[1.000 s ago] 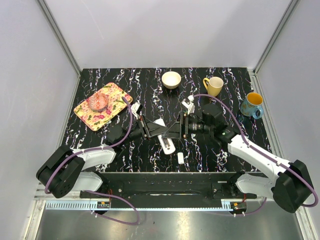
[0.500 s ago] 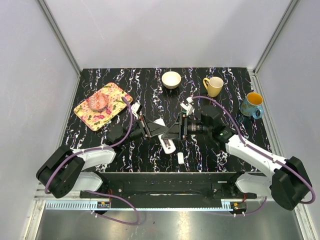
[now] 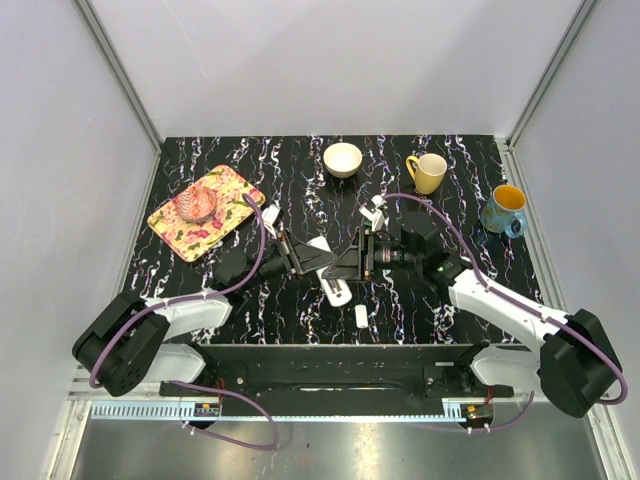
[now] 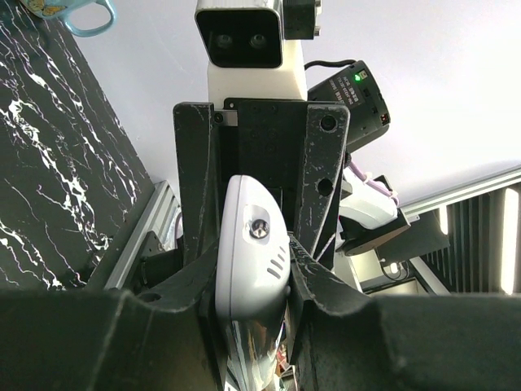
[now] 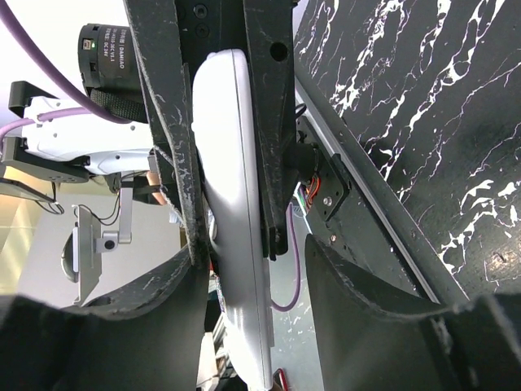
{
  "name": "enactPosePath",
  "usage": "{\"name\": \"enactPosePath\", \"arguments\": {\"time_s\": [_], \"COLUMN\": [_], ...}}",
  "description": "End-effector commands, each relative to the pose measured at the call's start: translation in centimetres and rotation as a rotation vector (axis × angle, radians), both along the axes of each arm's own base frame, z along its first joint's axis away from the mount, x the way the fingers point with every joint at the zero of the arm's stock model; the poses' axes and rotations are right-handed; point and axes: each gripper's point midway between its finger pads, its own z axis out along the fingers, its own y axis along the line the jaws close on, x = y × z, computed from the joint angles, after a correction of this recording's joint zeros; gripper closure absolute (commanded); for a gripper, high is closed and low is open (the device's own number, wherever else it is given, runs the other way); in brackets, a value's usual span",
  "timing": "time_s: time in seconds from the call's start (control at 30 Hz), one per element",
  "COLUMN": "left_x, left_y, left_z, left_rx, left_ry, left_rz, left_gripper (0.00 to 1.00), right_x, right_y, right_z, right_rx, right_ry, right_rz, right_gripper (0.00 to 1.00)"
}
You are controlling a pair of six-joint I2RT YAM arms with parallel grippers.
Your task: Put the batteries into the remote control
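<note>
Clamping the remote control between its fingers, our left gripper holds it over the near middle of the black, white-veined table. We see a slim white bar of smooth, glossy plastic, rounded at the end, with a small round recess and three short slots. Our right gripper stands partly open astride it, its matte black fingers scuffed.

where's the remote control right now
In the top view the remote control is mid-table toward the near edge, clamped in the left gripper, the right gripper open around it; a small white piece lies just nearer.
</note>
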Motion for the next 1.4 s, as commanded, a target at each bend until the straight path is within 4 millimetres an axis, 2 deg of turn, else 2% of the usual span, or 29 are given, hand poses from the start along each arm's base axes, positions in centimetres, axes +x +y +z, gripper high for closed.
{"name": "enactPosePath", "arguments": {"time_s": [0.0,0.2,0.37,0.53,0.63,0.67,0.8,0.97,1.2,1.37], "left_x": [-3.7,-3.4,-3.2,-3.0,-2.6,-2.5,-2.0,-1.5,-1.2,-0.7], "left_y": [3.0,2.9,2.9,2.6,2.4,2.4,2.1,2.3,2.5,2.4], "left_z": [11.6,11.8,11.9,11.5,10.5,10.2,8.8,8.1,8.0,7.1], "left_rx": [-0.341,-0.347,-0.349,-0.339,-0.317,-0.312,-0.285,-0.276,-0.265,-0.240], "left_ry": [-0.412,-0.416,-0.413,-0.405,-0.382,-0.377,-0.337,-0.313,-0.316,-0.302], "left_rz": [0.008,0.017,0.024,0.021,0.026,0.027,0.039,0.051,0.066,0.079], "left_gripper": [1.00,1.00,1.00,1.00,1.00,1.00,1.00,1.00,1.00,1.00], "right_x": [-0.1,-0.3,-0.5,-0.5,-0.3,-0.2,0.2,-0.3,-1.4,-1.5], "right_y": [-0.3,-0.4,-0.4,-0.4,-0.3,-0.3,-0.3,-0.5,-0.9,-1.2], "right_z": [-3.1,-3.6,-3.8,-3.7,-2.9,-2.5,-0.6,1.2,1.6,3.4], "right_rx": [-0.068,-0.086,-0.093,-0.092,-0.085,-0.079,-0.064,-0.038,-0.022,0.012], "right_ry": [0.092,0.104,0.113,0.114,0.107,0.097,0.060,0.010,-0.014,-0.068], "right_rz": [-0.009,0.007,0.015,0.016,0.009,0.004,-0.015,0.000,0.043,0.034], "right_gripper": [0.47,0.51,0.61,0.61,0.48,0.38,0.27,0.23,0.23,0.14]}}
